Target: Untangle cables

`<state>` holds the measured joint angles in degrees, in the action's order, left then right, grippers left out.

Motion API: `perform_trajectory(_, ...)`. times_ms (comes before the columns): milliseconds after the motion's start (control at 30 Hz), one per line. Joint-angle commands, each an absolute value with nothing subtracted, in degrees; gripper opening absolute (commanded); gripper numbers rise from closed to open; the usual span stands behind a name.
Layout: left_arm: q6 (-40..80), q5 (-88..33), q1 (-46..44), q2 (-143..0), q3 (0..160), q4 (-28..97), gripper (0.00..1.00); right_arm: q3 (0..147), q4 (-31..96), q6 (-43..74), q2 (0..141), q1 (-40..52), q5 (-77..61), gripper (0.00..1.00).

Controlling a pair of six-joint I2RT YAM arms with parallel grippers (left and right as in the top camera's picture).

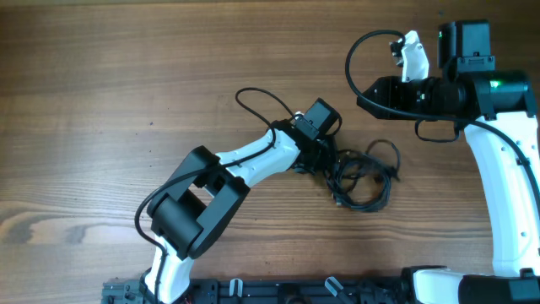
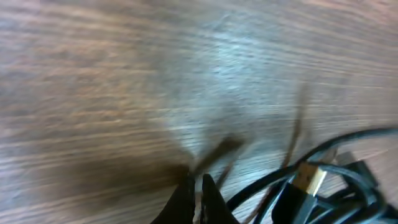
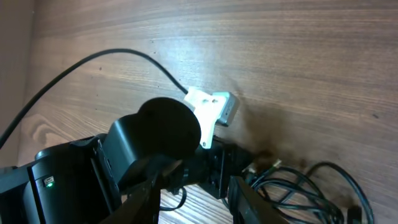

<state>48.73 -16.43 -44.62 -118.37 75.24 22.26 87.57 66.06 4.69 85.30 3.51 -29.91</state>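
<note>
Left gripper (image 2: 198,183) is pinched shut at the left edge of the tangled black cables (image 1: 363,176), but blur hides whether a strand is caught, so a pull could slip off empty or drag the whole bundle tighter.

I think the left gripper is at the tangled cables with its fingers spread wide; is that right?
Not quite: the left gripper is at the tangled cables, but its fingers are pressed together, not spread wide; the left wrist view shows it.
</note>
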Motion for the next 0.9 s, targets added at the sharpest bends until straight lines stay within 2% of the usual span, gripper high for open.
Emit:
perform_trajectory(0,40.7,-17.0,-42.7,-116.3,75.3,20.7,0.04,87.6,66.6,4.4,86.0,3.8,-29.3,0.37)
perform_trajectory(300,25.8,-17.3,-36.2,-92.2,76.2,17.5,0.04,87.6,65.6,4.6,86.0,3.8,-30.2,0.36)
perform_trajectory(533,24.2,-16.4,-36.1,-88.4,76.2,15.2,0.04,87.6,64.4,4.4,86.0,3.8,-34.6,0.33)
perform_trajectory(700,24.2,-4.9,-33.6,-88.4,76.2,21.1,0.04,87.6,64.4,4.3,86.0,3.8,-34.3,0.33)
perform_trajectory(733,24.5,-2.7,-32.8,-88.4,76.2,23.2,0.07,87.6,64.4,4.3,86.0,3.8,-34.1,0.33)
perform_trajectory(767,24.7,-0.5,-31.7,-88.4,76.2,26.0,0.18,87.6,64.4,4.3,86.0,3.8,-33.8,0.34)
perform_trajectory(867,28.1,2.8,-28.6,-89.5,76.1,32.6,0.32,87.6,64.3,4.5,86.0,3.8,-32.6,0.4)
